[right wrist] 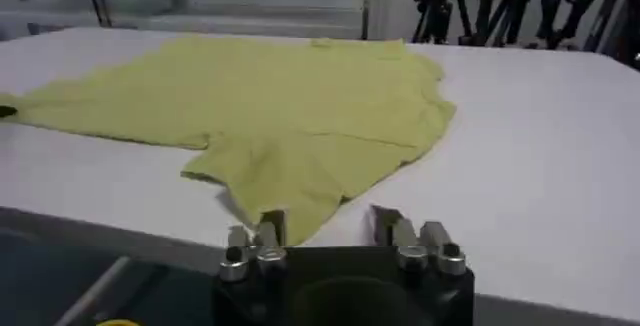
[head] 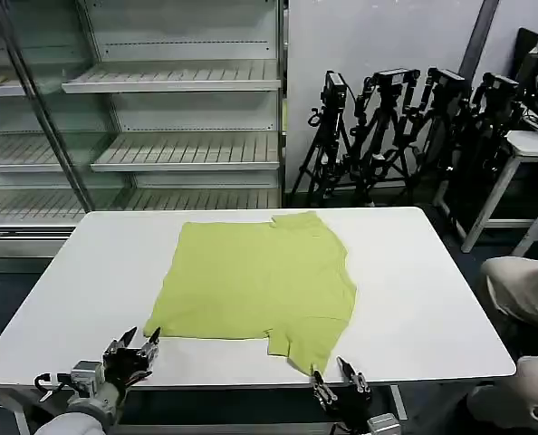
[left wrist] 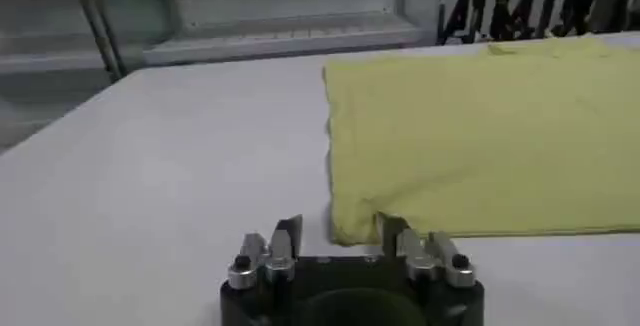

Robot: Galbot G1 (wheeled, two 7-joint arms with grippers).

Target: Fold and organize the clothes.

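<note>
Head view gives you the T-shirt (head: 255,276) spread flat across the middle of the counter (head: 432,308), plain side up, one sleeve reaching toward the near edge. Your left end effector (head: 135,346) sits at the near left corner of the shirt, fingers shut, with that corner pinched between them. Your right end effector (head: 339,378) hangs at the near edge just below the sleeve tip, also shut and holding the cloth. By the look of it you are at the opening step, starting the first fold (the cloth is gripped now). Next you'll likely need to lift the gripped cloth edge and carry it over.
</note>
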